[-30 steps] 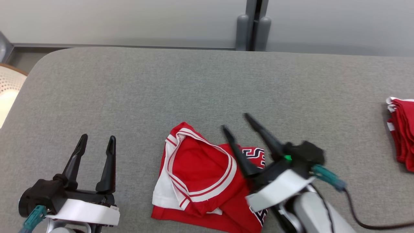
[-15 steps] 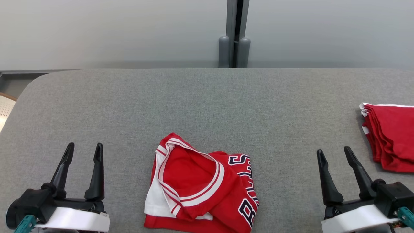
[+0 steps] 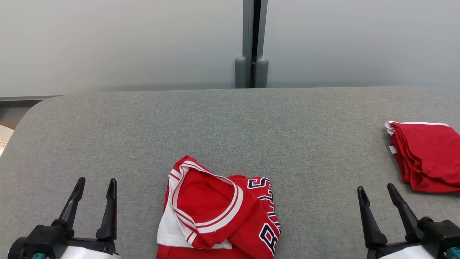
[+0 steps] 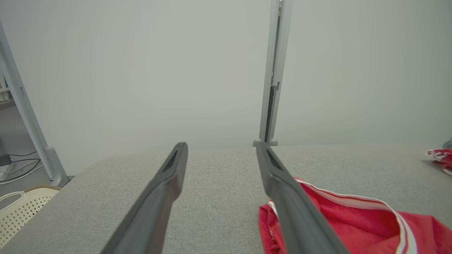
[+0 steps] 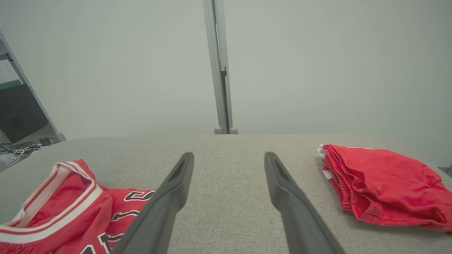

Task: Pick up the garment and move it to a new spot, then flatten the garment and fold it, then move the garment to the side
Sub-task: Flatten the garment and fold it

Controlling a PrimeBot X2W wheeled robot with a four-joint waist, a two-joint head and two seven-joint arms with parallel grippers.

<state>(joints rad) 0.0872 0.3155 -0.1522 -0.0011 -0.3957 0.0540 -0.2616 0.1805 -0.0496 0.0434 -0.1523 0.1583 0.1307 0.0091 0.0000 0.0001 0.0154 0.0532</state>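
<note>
At front centre of the grey fabric table [image 3: 230, 122], btwn grippers, is laid the crumpled red jersey w/ white trim [image 3: 215, 212]; bottom edge cut off. Navy lettering is folded, only "S" read clearly. Left gripper [image 3: 97, 180] & right gripper [image 3: 374, 187] are held spread, empty.

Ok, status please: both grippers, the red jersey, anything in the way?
Left gripper open, empty. Right gripper open, empty. Jersey crumpled on table between them, untouched. Red folded pile far right, apart from it.

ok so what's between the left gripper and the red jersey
Nothing but bare grey table. In the head view that stretch separates the open left gripper from the crumpled jersey, and the two are not touching.
</note>
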